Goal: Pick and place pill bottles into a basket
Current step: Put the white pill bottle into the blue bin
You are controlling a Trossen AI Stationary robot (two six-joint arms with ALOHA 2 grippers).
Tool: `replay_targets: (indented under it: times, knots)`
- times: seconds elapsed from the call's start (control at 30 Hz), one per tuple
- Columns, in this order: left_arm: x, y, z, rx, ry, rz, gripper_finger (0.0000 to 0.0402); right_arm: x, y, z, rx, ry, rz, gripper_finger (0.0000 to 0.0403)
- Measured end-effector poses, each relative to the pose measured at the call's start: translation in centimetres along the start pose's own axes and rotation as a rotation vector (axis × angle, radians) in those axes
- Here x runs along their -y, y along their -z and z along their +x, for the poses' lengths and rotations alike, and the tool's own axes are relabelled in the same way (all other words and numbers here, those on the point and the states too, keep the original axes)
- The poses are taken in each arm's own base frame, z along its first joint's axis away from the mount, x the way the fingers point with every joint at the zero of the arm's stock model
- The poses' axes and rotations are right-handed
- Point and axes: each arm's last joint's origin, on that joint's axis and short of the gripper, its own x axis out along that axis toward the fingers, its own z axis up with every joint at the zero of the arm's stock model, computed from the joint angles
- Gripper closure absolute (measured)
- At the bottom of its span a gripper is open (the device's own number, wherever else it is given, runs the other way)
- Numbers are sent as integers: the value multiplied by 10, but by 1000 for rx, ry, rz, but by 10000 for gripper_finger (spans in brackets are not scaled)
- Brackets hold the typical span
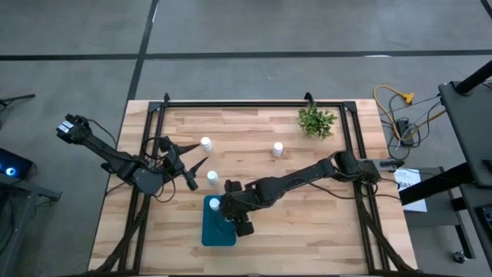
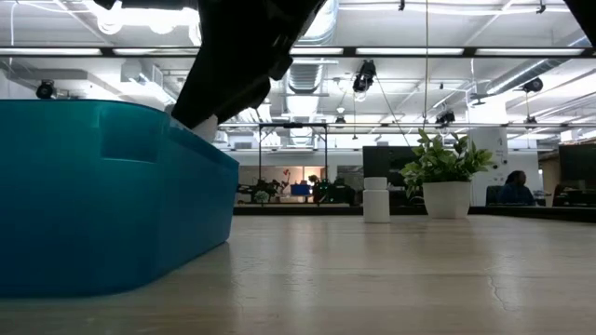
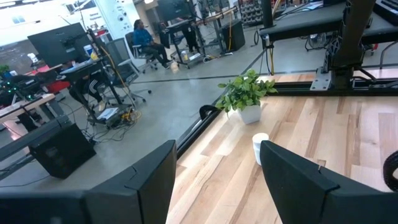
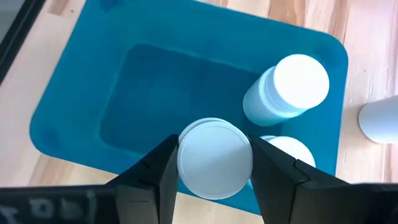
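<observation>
Basket point(image 4: 81, 112) half free (two bottles point(image 4: 289, 90) stand inside); right jaws pinch bottle point(image 4: 214, 158) above.

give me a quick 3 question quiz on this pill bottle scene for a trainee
1. True or false: the right gripper holds a pill bottle over the basket.
2. How many bottles stand on the table outside the basket in the high view?
3. The plant stands: A) in the basket B) at the table's far right corner C) under the left gripper.

Key: 1 true; 2 three; 3 B.
</observation>
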Motion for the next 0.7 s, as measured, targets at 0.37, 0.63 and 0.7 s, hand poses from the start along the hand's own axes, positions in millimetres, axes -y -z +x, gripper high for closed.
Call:
replay_targets:
  times: [0.37,0.63,0.7]
  knots:
    - [0,0,0,0,0,0,187,3,3,3,-7,4,3,235]
    - [0,0,0,0,0,0,187,3,3,3,-4,4,-23,234]
    - [0,0,0,0,0,0,187,3,3,2,-4,2,-24,232]
